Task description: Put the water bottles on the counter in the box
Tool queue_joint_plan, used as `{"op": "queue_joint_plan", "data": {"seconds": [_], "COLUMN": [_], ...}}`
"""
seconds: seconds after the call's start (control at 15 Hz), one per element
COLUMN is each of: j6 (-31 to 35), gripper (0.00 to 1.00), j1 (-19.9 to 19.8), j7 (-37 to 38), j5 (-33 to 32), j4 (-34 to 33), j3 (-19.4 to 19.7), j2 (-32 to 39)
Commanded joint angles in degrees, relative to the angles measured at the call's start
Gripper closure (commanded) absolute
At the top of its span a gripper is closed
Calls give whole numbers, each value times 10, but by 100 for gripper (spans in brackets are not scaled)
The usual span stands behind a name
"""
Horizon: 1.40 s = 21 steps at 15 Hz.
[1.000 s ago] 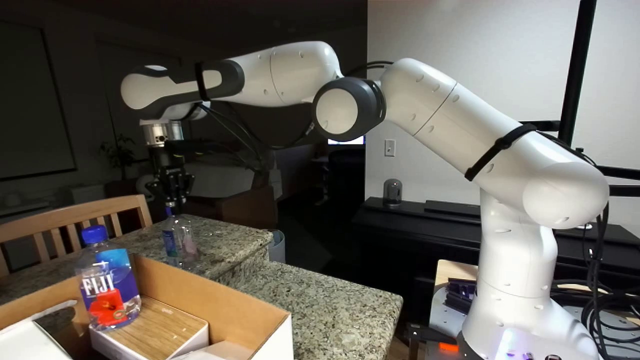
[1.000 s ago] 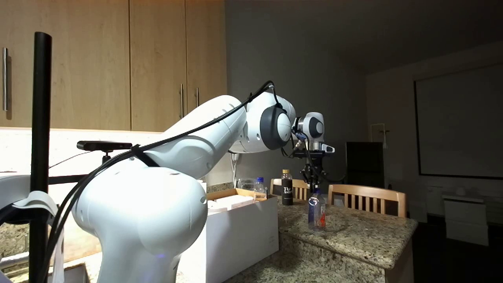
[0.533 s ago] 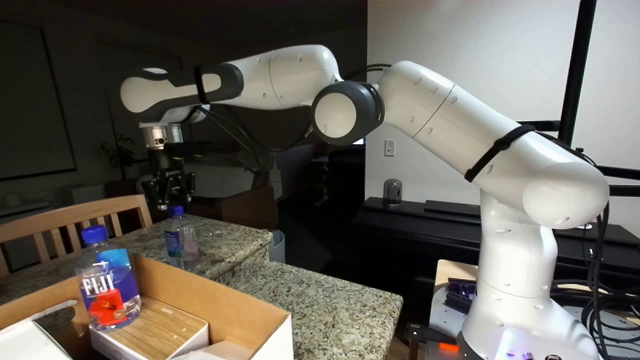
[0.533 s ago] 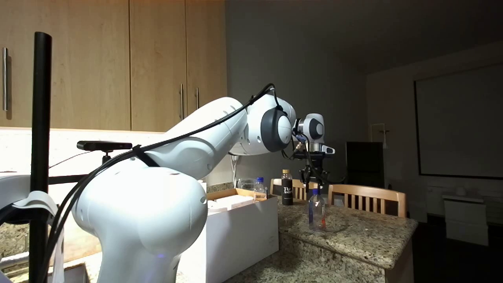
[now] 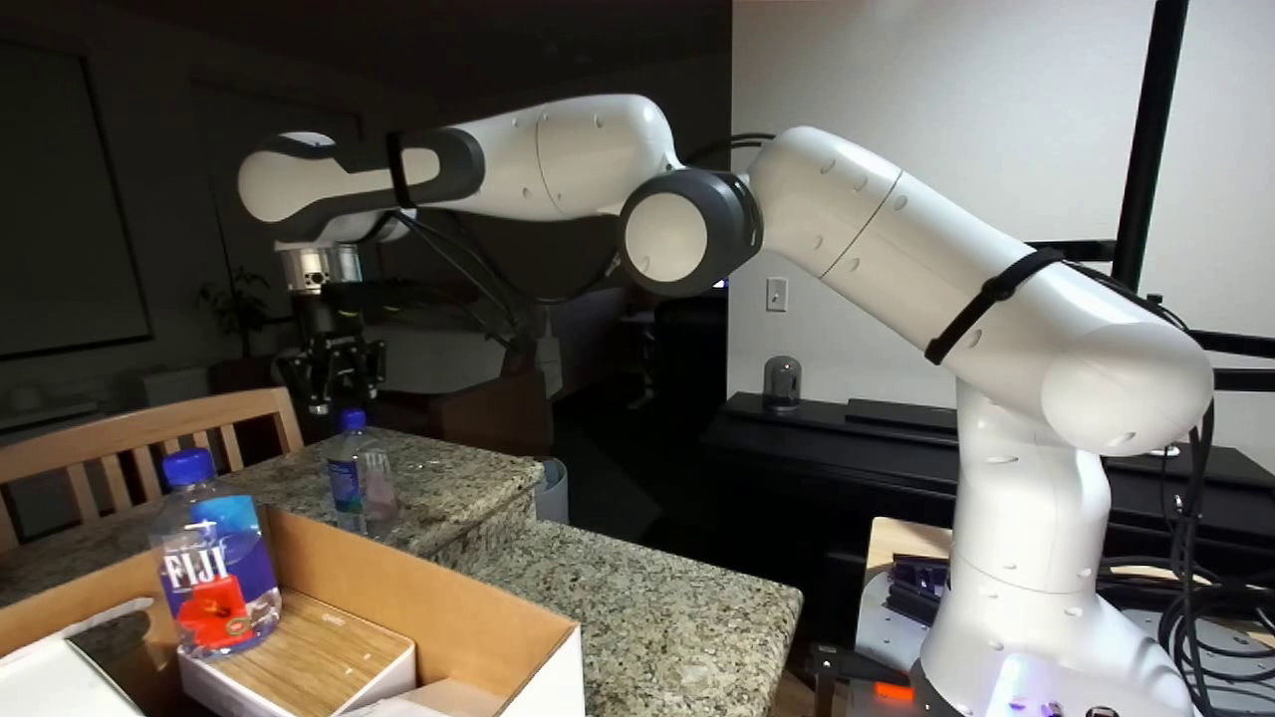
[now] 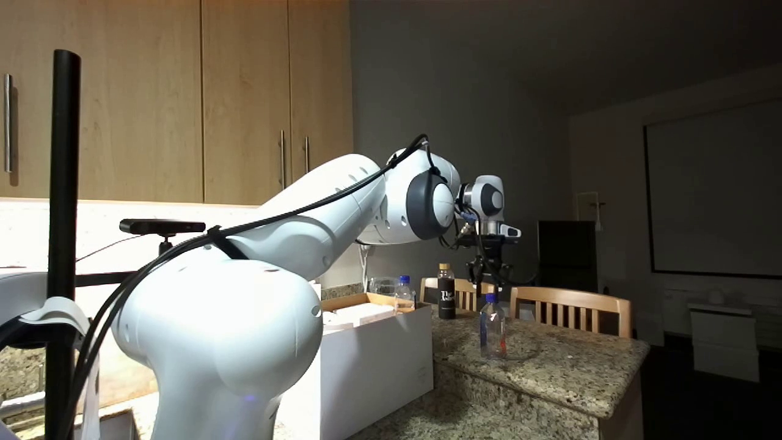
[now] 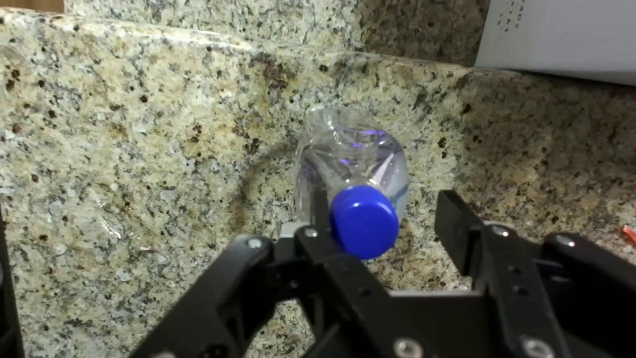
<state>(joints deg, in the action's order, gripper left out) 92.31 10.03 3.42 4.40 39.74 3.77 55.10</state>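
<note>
Tan cardboard lines the box (image 5: 428, 607), nearest in an exterior view; one bottle (image 5: 214, 568) stands in it. Beyond, a second bottle (image 5: 361, 478) is upright on the granite counter (image 5: 468, 478). Over it hangs the gripper (image 7: 385, 214), unclenched, its fingers (image 7: 459, 231) spread in the wrist view; whether either touches the blue cap (image 7: 365, 223), I cannot tell. Farther back is a dim plant (image 5: 239, 309).

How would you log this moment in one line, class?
gripper: open, near cap | bottle on counter: upright, ungripped | box: holds second bottle
</note>
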Motion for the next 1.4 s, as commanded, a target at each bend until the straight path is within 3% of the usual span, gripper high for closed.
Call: {"op": "queue_joint_plan", "data": {"seconds": [0.0,0.2,0.27,0.73,1.27,1.33], "j6": [-14,-17,-18,-29,-181,-228], "gripper": [73,90,86,85,85,85], "j1": [-1,-1,-1,4,45,44], "j7": [23,28,30,32,21,22], "j5": [3,2,2,-3,-27,-46], "j4": [-15,-17,-17,-31,-112,-185], "j3": [3,4,5,7,19,-7], "j2": [3,2,2,-19,-113,-90]}}
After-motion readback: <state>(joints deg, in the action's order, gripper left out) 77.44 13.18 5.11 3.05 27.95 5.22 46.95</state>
